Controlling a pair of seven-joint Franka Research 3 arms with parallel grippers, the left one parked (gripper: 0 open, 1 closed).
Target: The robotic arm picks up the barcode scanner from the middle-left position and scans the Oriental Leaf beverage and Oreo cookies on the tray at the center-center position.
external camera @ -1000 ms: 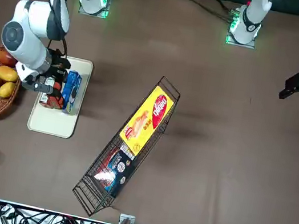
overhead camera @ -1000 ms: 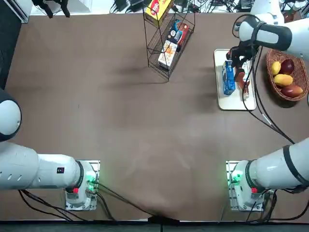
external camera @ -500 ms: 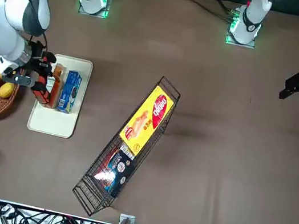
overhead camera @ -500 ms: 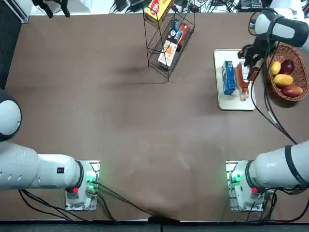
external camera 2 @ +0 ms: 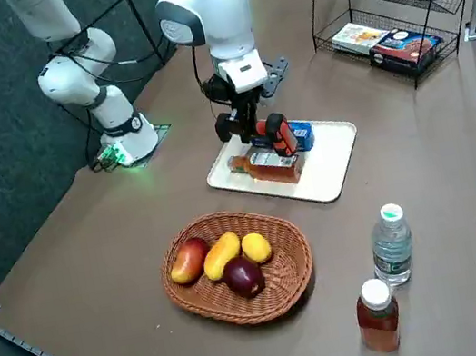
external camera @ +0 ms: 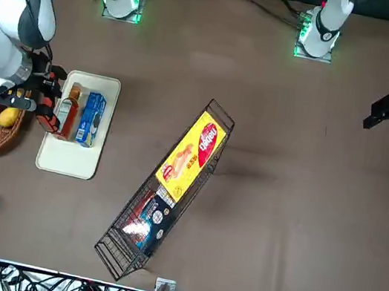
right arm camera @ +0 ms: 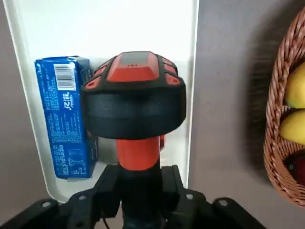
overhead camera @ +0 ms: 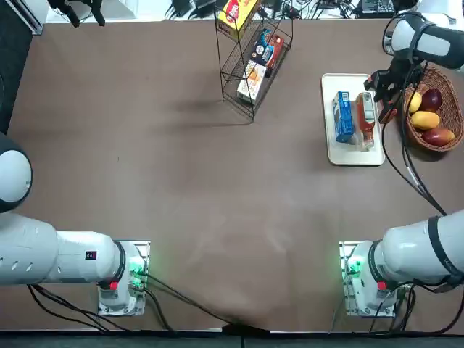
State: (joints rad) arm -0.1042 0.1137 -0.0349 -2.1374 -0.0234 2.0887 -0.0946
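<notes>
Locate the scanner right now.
In the right wrist view, the scanner is in the claw, above the tray, beside the blue box.

top, front, side, close wrist views

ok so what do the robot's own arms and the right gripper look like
Both arms are glossy white with rounded joints. The right arm has dark bands at its joints and black cables trailing alongside; the left arm shows a small dark square marking. The right gripper is black, with small round silvery screws on it.
</notes>
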